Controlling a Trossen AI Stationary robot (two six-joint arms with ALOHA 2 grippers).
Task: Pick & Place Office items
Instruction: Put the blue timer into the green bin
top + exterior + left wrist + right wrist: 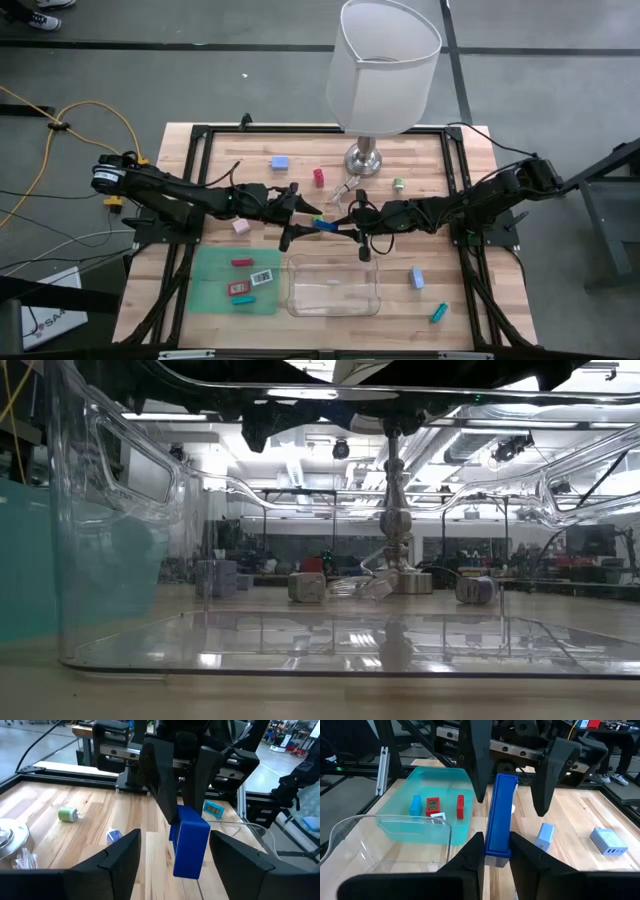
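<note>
Mid-table, right gripper [497,851] clamps blue block [498,815]; left gripper [172,851] fingers wide around its end. Only high and right wrist views show items in teal tray [395,827].

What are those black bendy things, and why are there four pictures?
They are two robot arms working at a wooden table. One picture looks down from above, one looks level across the tabletop through a clear tray, and two come from little cameras on the arms' wrists.

Each arm ends in an end effector with two fingers. The right end effector is pinching a blue block. The left end effector is open, with its fingers on either side of that same block, so it looks like a hand-over.

On the table stand a white lamp and a green tray with a few small pieces on it. More small coloured pieces lie scattered around.
</note>
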